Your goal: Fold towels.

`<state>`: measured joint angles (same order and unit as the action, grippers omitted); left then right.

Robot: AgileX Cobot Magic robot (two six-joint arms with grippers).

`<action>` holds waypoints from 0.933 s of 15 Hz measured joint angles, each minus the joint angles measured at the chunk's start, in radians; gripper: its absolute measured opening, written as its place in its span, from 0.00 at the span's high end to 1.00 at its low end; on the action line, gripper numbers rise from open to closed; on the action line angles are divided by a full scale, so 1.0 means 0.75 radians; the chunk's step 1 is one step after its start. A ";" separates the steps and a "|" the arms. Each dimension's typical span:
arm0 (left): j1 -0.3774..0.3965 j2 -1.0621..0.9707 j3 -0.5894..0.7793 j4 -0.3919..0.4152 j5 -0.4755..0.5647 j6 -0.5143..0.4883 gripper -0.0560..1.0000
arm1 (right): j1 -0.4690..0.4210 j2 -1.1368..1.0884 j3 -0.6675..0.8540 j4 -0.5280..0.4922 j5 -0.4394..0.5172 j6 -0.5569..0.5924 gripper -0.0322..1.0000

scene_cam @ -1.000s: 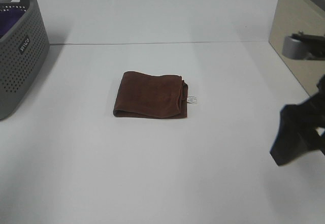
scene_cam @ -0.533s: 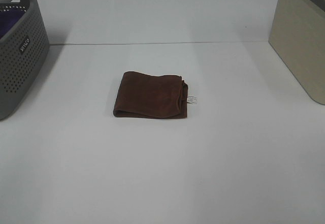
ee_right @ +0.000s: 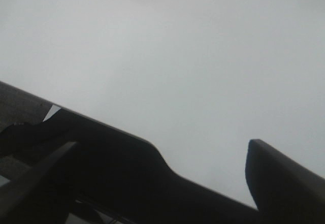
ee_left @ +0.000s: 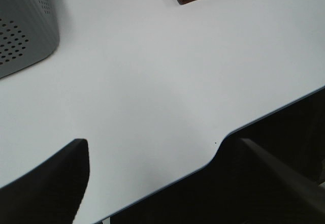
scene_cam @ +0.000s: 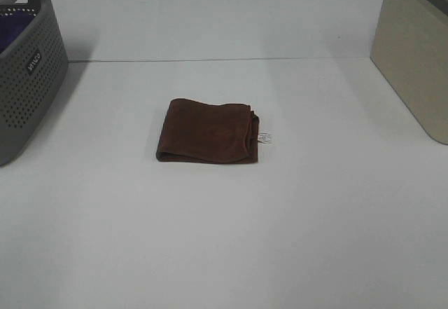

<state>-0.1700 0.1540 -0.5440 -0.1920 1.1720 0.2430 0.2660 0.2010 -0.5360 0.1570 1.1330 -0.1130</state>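
While the white table (scene_cam: 294, 225) spreads bare around it, the grey basket (scene_cam: 28, 78) sits at nine o'clock and a beige box (scene_cam: 413, 64) at three. Dead centre lies the towel (scene_cam: 206, 131), already folded into a compact rectangle, its white tag (scene_cam: 265, 138) poking out toward three. Both grippers hang back out of the high view, left gripper (ee_left: 157, 183) and right gripper (ee_right: 162, 183) each spread wide, holding nothing. Folding looks finished; next probably means stowing it.

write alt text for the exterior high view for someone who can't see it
A dark reddish-brown towel lies folded into a compact rectangle near the middle of a white table, a small white tag at its right edge. A grey perforated basket stands at the far left and a beige box at the far right; no robot arm appears.
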 joint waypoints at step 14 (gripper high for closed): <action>0.000 0.000 0.048 -0.049 -0.135 0.000 0.24 | 0.000 -0.039 0.043 -0.044 -0.079 0.021 0.17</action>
<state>-0.1700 0.1540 -0.5080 -0.2290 1.0710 0.2430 0.2660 0.1720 -0.5040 0.1240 1.0740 -0.0970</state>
